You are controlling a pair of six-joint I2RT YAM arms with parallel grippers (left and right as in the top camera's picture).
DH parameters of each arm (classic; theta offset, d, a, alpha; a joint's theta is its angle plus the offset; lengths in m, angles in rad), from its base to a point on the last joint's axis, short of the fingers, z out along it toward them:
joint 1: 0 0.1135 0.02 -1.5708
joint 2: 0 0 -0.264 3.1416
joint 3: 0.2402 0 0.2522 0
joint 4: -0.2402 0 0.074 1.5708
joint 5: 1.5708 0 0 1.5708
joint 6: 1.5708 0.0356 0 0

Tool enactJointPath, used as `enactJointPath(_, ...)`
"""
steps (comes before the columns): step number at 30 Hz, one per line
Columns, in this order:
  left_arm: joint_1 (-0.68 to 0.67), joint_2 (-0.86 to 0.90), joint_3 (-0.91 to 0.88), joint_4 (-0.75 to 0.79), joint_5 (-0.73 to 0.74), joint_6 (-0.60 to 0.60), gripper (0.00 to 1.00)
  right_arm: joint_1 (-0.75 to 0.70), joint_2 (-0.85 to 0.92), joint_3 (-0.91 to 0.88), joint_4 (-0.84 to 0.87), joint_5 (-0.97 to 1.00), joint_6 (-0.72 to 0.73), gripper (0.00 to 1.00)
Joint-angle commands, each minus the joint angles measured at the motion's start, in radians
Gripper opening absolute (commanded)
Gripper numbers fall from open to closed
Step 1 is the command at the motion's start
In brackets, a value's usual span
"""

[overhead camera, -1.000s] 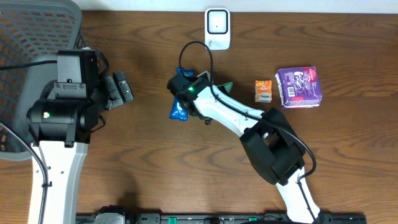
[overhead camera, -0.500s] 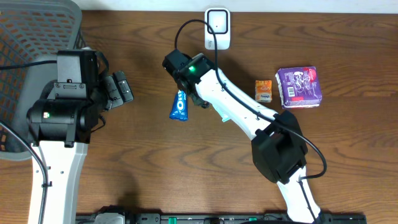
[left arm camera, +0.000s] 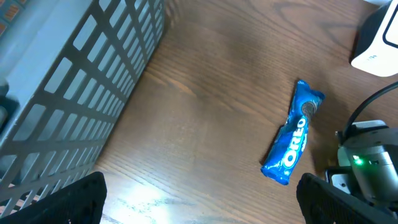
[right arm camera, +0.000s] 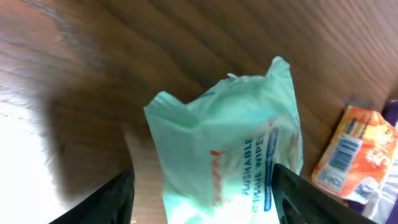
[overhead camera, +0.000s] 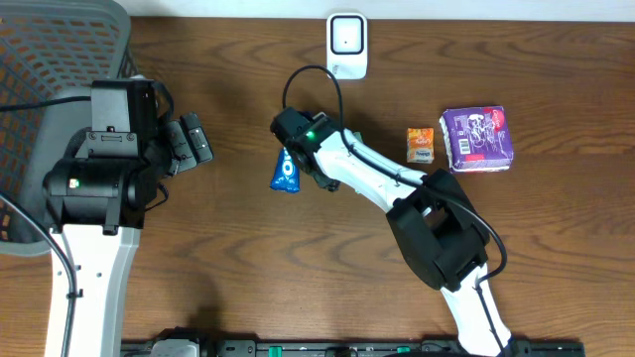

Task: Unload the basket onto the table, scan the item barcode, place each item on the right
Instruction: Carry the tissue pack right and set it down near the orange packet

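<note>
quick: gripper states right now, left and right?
Left gripper: open, holding nothing.
Right gripper: closing on the green wipes pack.

I see a dark brown wood-grain table [overhead camera: 238, 268] filling the overhead frame, with a grey slatted basket [overhead camera: 40, 59] at upper left. Bright glare [left arm camera: 143, 199] lies on the wood, lower left of the left wrist view.

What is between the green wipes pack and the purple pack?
A small orange packet lies between the wipes pack and the purple pack, clearest in the right wrist view.
</note>
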Motion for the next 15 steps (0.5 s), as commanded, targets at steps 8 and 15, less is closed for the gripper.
enactJointPath(8, 0.003, 0.004, 0.011, -0.004, -0.009, 0.013, 0.98, -0.037, 0.009, -0.095, 0.079, -0.065, 0.004, 0.36)
enactJointPath(15, 0.003, 0.004, 0.011, -0.004, -0.009, 0.013, 0.98, -0.145, 0.008, 0.033, -0.033, -0.276, 0.058, 0.01)
